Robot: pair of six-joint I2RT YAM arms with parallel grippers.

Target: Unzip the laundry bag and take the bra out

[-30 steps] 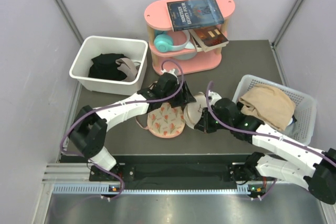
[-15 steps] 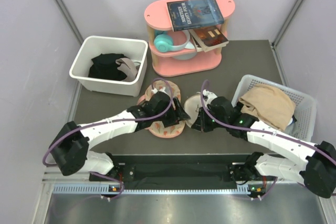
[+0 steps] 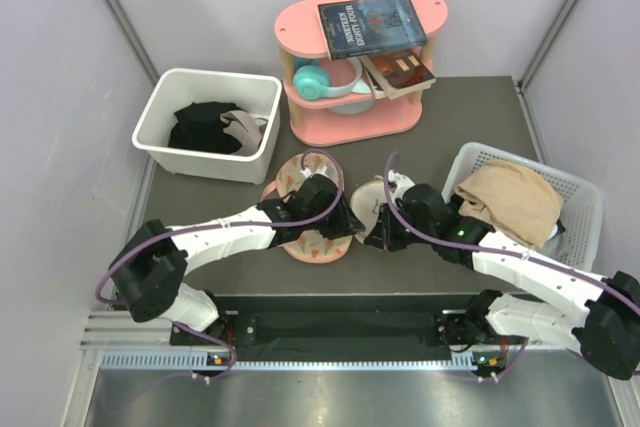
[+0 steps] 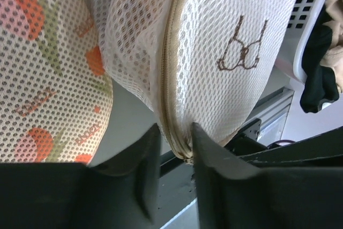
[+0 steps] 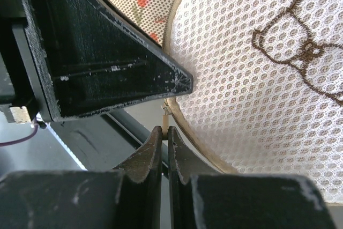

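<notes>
The laundry bag (image 3: 368,203), a cream-white mesh pouch with a small brown stitched bra outline, lies between my two grippers. It fills the left wrist view (image 4: 236,52) and the right wrist view (image 5: 268,89). My left gripper (image 3: 345,222) is closing on the bag's zipped rim (image 4: 176,143). My right gripper (image 3: 378,233) is shut on the small cream zip pull (image 5: 165,122) at the rim's near edge (image 5: 165,135). The zip looks closed along the part in view. The bra is hidden; no mustard-yellow fabric shows.
A pink floral flat piece (image 3: 312,240) lies just left of the bag under my left arm. A white bin (image 3: 160,107) with black clothes stands back left. A pink shelf (image 3: 355,112) with books stands behind. A white basket (image 3: 590,209) with a beige garment stands right.
My left arm has swung from near the shelf toward the front and its gripper is closing on the bag's rim. My right gripper has barely moved, still at the rim.
</notes>
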